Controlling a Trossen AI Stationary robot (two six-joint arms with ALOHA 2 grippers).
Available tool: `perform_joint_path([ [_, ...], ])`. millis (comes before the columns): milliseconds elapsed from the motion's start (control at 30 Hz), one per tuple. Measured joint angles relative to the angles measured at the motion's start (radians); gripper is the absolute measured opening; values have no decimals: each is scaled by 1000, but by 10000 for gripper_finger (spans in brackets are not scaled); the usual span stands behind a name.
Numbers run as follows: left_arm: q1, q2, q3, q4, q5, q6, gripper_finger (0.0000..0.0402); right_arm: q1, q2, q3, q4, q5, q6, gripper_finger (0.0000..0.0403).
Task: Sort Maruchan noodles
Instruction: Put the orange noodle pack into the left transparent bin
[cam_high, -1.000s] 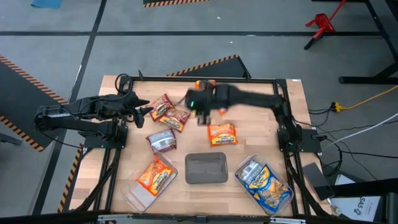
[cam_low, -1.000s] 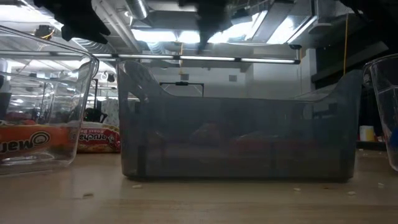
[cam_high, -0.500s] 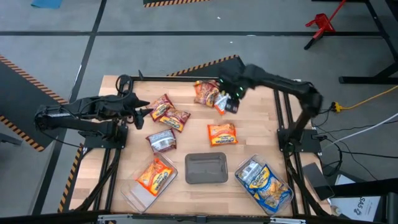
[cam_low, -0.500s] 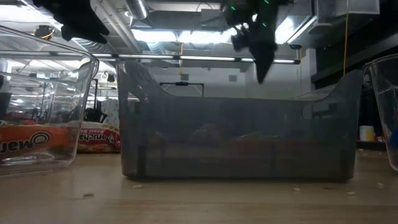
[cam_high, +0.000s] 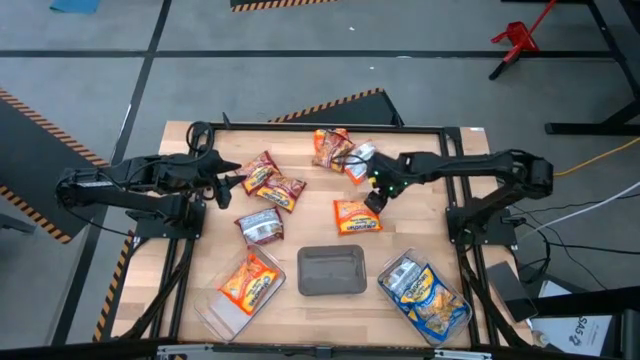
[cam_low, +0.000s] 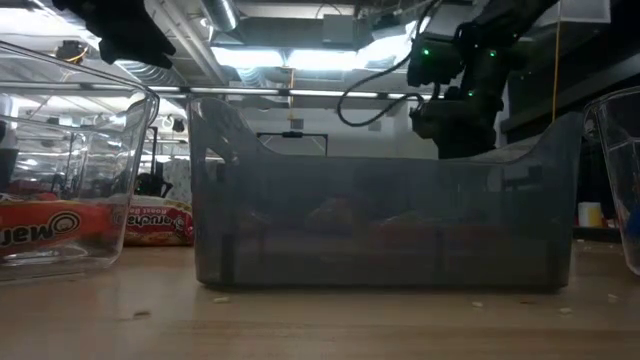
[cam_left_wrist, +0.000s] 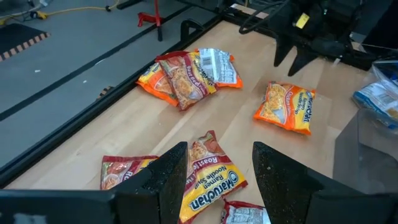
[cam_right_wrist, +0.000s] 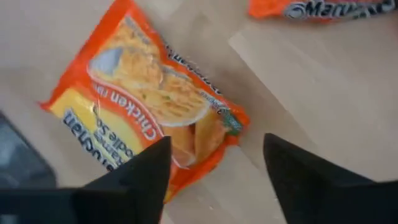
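Wooden surface (cam_high: 310, 235) below me: my right jaws (cam_right_wrist: 214, 168) stand wide over the orange chicken packet (cam_right_wrist: 146, 102). I should drop straight, straddling its near edge, then close.

Past my left gripper (cam_left_wrist: 214, 177), its fingers spread apart over the wooden table (cam_left_wrist: 124, 124), I see a dark red packet (cam_left_wrist: 208, 177) just below them. Farther off lies an orange packet (cam_left_wrist: 286, 107), alone. A small pile of packets (cam_left_wrist: 189, 74) sits near the table's edge. The right gripper (cam_left_wrist: 298, 53) hangs open above the orange one.
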Motion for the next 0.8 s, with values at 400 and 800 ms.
perform_joint_path([
  [400,0,0,0,0,-5,-1,175,70,0,-4,20,169,229,367],
  [800,0,0,0,0,-5,0,175,165,1,-183,256,216,504,365],
])
